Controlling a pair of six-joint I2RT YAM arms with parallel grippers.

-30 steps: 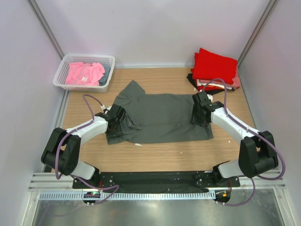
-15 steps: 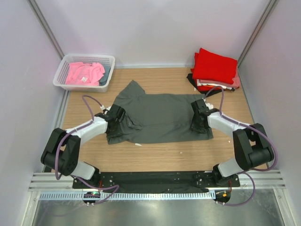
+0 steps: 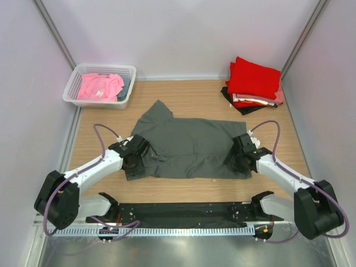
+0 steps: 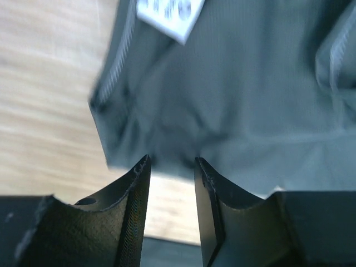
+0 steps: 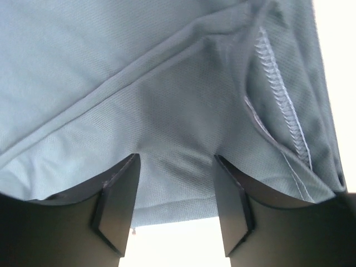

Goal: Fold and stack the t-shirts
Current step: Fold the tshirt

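Looking at the bench: light wooden tabletop [image 3: 183,190], pale lilac walls [image 3: 183,33] on three sides.
Task item: dark grey short-sleeved cloth t-shirt [image 3: 192,146] lies spread mid-table, one sleeve pointing toward the back wall, its near hem close to the arm bases.
Left claw: left gripper [image 3: 133,158] sits at the shirt's left end. My wrist camera shows its fingers [image 4: 133,206] at a narrow gap, the cloth's edge beyond their tips.
Right claw: right gripper [image 3: 238,158] sits at the right end. Its fingers [image 5: 119,200] stand wider, with no cloth held between them.
Far left corner: white latticed plastic basket [image 3: 74,94] holding a crumpled pink cloth shirt [image 3: 99,86].
Far right corner: bright red folded cloth shirt [image 3: 253,78] tops a stack, with black and pale layers beneath.
Wrist-only detail: the left view shows a small white neck label [image 4: 169,14] and the right view shows pale hem stitching [image 5: 283,111]. I can pick out neither from overhead.
Writing: the label's print is too blurred for me to read.
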